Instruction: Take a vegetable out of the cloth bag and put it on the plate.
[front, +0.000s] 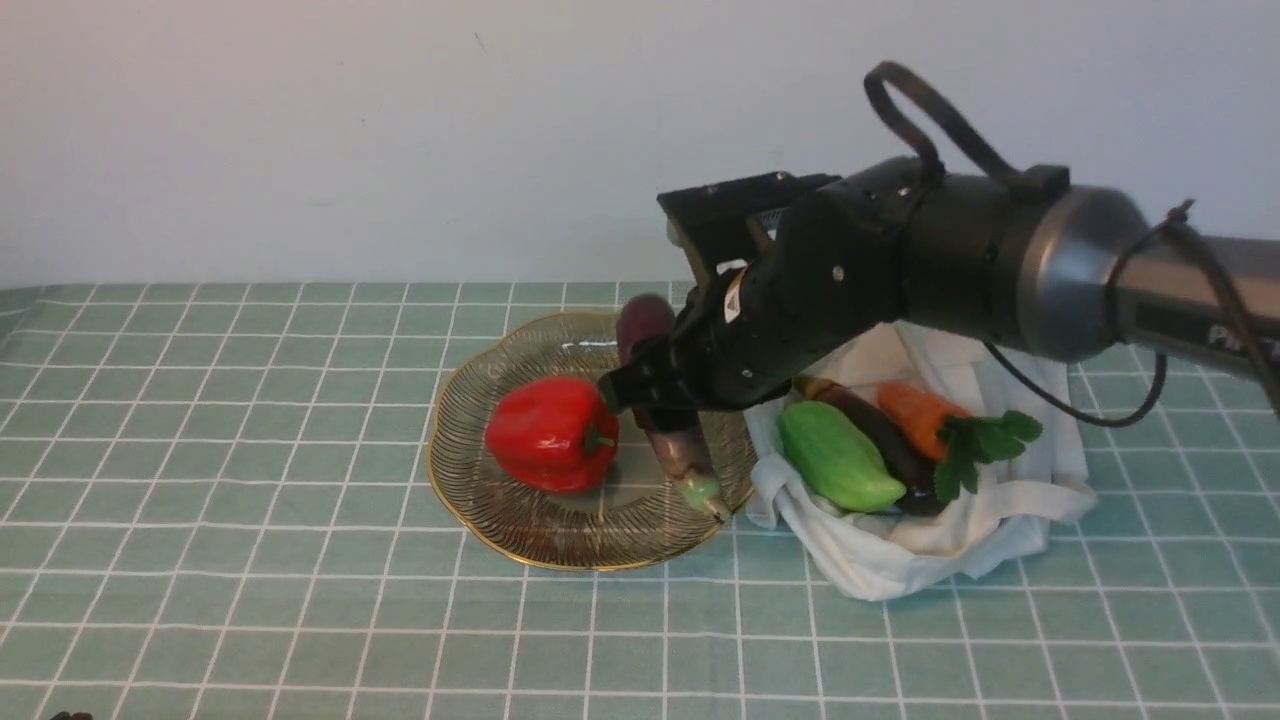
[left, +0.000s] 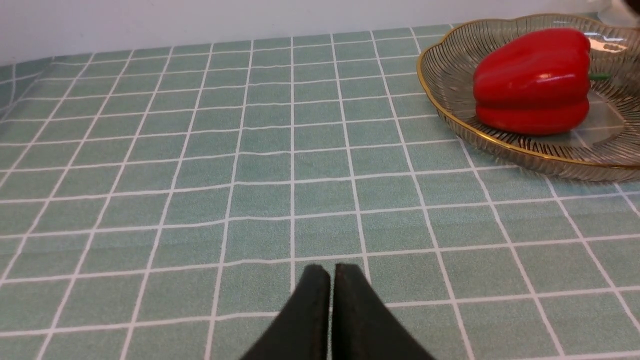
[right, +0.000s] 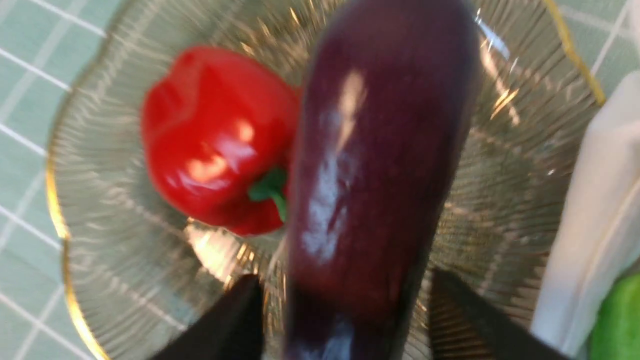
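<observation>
Eggplant (front: 685, 455) is being let go above the plate (front: 560, 530), mid-frame; your right tool (right: 345, 285) is spread around it, so just pull clear.

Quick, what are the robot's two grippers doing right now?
Left gripper: closed, holding nothing.
Right gripper: open, its fingers either side of the purple eggplant without squeezing it.
</observation>
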